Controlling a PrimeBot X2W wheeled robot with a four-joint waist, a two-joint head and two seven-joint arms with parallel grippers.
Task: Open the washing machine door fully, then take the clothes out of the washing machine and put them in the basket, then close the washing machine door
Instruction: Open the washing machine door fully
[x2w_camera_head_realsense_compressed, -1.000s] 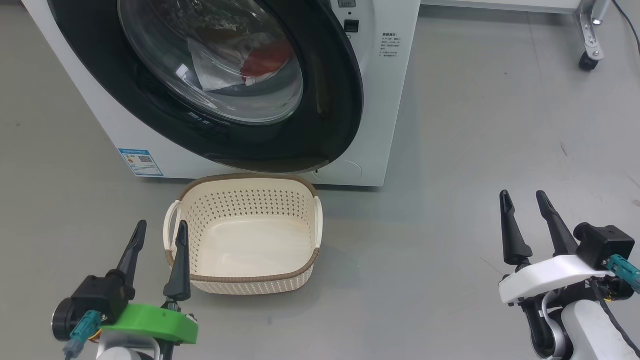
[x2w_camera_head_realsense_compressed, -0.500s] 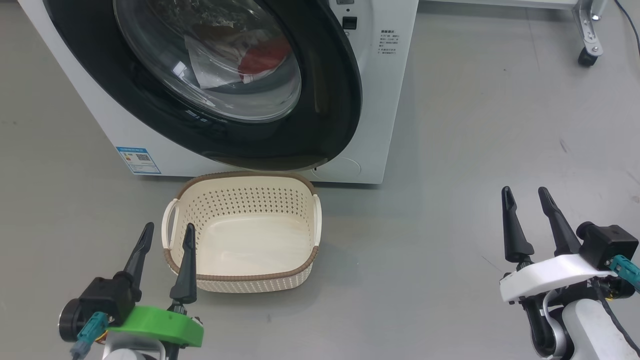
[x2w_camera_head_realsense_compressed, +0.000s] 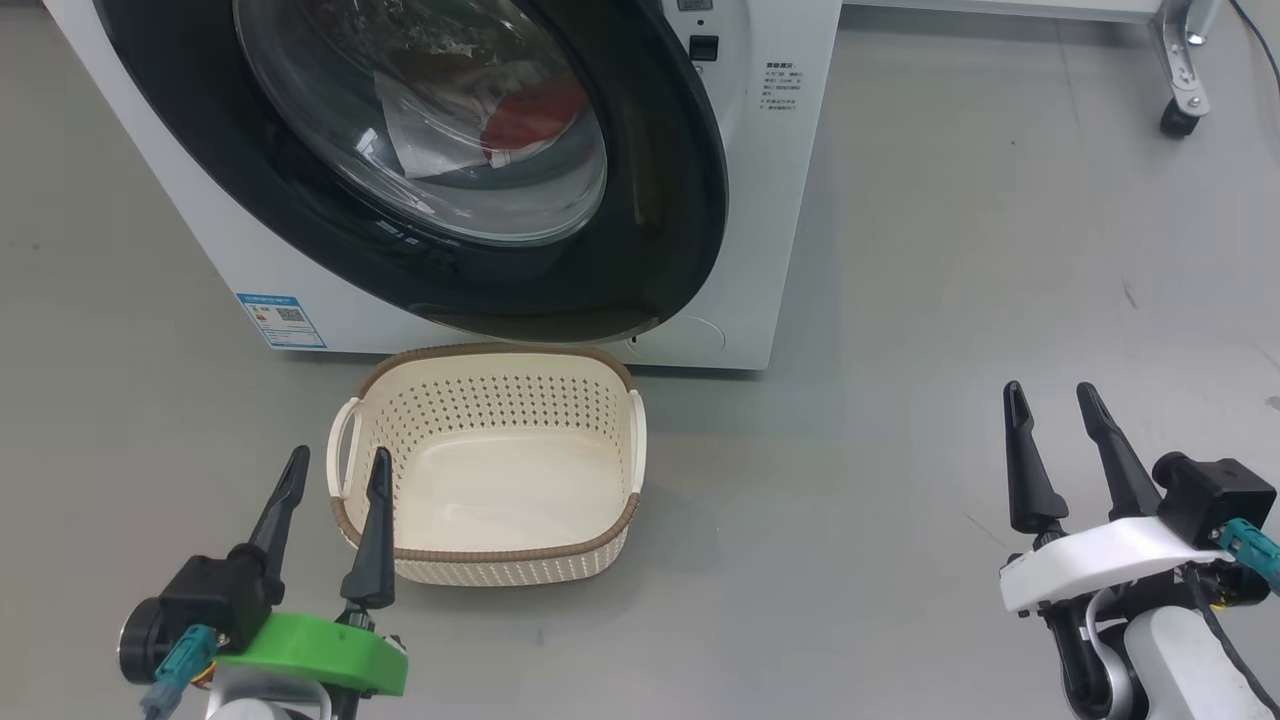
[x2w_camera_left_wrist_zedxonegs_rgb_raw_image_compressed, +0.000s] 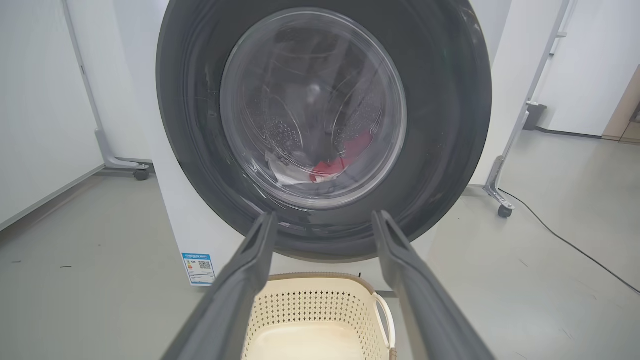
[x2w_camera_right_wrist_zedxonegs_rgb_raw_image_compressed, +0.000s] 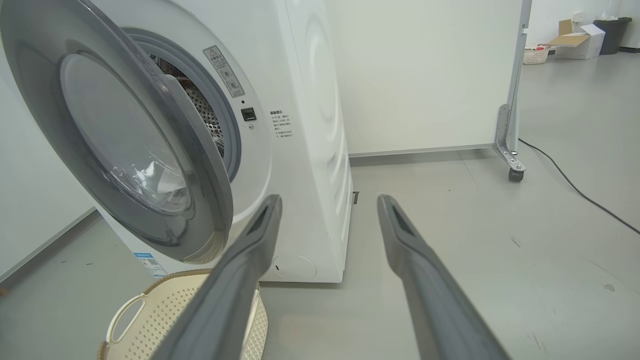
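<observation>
The white washing machine (x2w_camera_head_realsense_compressed: 770, 180) stands at the top of the head view. Its door (x2w_camera_head_realsense_compressed: 660, 200), black-rimmed with a glass bowl, hangs ajar; in the right wrist view the door (x2w_camera_right_wrist_zedxonegs_rgb_raw_image_compressed: 200, 150) swings out over the drum opening. Red and white clothes (x2w_camera_head_realsense_compressed: 525, 120) lie inside behind the glass, and the clothes (x2w_camera_left_wrist_zedxonegs_rgb_raw_image_compressed: 345, 160) also show in the left wrist view. The cream basket (x2w_camera_head_realsense_compressed: 610, 540) sits empty on the floor below the door. My left gripper (x2w_camera_head_realsense_compressed: 340, 455) is open just left of the basket. My right gripper (x2w_camera_head_realsense_compressed: 1048, 390) is open far to the right, over bare floor.
A wheeled metal frame's caster (x2w_camera_head_realsense_compressed: 1178, 120) stands at the back right, and a black cable (x2w_camera_right_wrist_zedxonegs_rgb_raw_image_compressed: 575, 185) runs across the floor beside it. White panels flank the machine. Grey floor stretches between the basket and my right gripper.
My left gripper has shifted slightly right, toward the basket's left handle. The head view wobbled a little. The door, basket and right gripper have stayed put.
</observation>
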